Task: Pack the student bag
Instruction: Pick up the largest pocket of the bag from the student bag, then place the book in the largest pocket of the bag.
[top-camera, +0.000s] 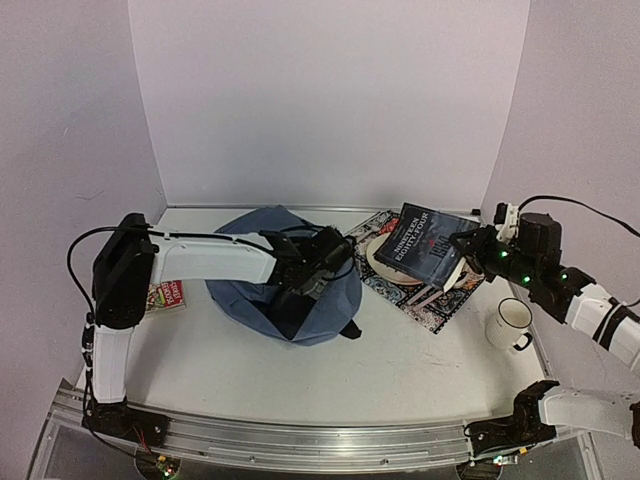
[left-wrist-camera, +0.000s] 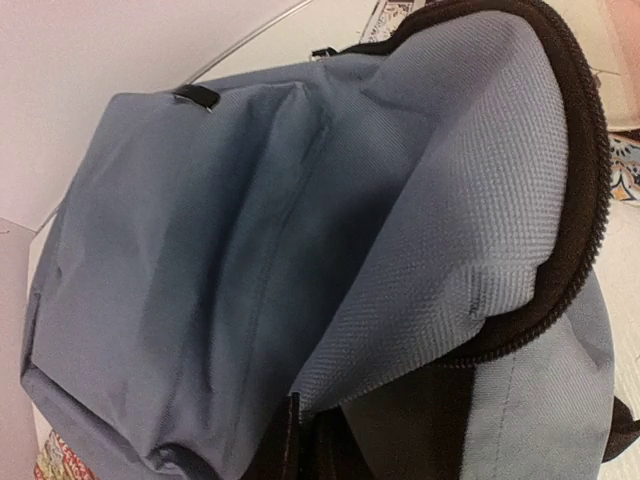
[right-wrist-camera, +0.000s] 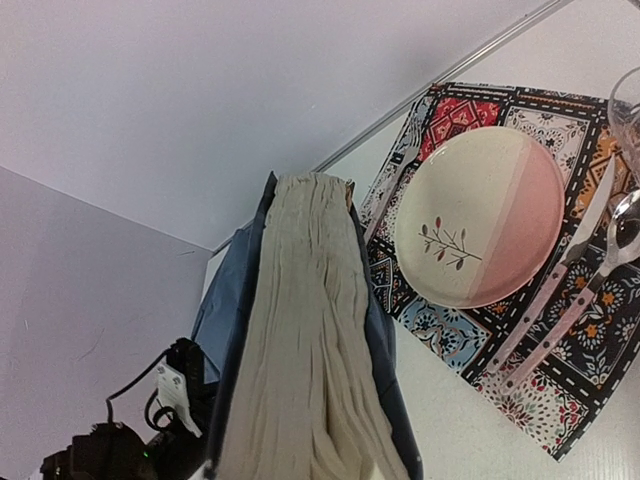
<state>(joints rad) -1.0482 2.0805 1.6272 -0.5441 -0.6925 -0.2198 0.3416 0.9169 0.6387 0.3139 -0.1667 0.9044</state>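
The grey-blue student bag lies in the middle of the table, its black-zippered opening turned right. My left gripper is shut on the edge of the bag's flap and holds it lifted; the dark fingertips pinch the fabric at the bottom of the left wrist view. My right gripper is shut on a dark paperback book and holds it tilted above the plate, right of the bag. In the right wrist view the book's cream page edge fills the middle and the bag shows behind it.
A pink and cream plate with cutlery sits on a patterned placemat under the held book. A white mug stands at the right. A small red and green book lies left of the bag.
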